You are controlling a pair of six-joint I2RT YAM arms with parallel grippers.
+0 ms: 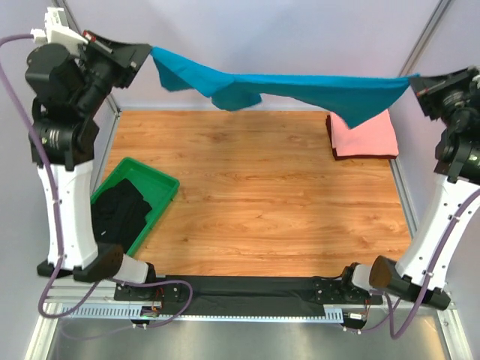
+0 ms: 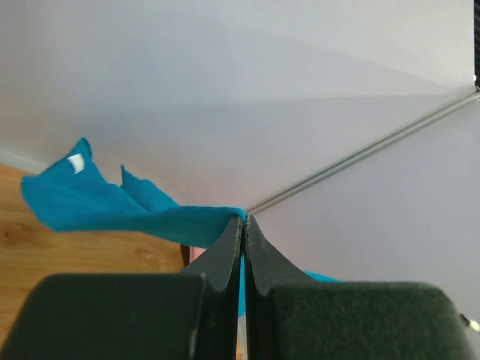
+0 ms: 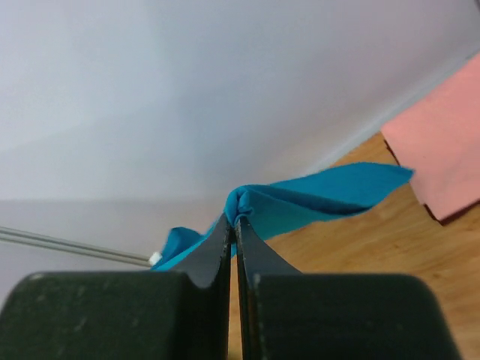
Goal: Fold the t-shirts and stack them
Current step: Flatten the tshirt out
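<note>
The teal-blue t-shirt (image 1: 300,86) hangs up in the air like washing on a line.

The left claw (image 2: 244,219) and the right claw (image 3: 235,219) are each pinched tight on an edge of it, so it is stretched between them above the table (image 1: 255,202). It sags in the middle, so I think it is soft, light and floppy, and best grabbed by its edges or corners. The pink t-shirt (image 1: 365,135) lies folded at the far right of the table.
</note>
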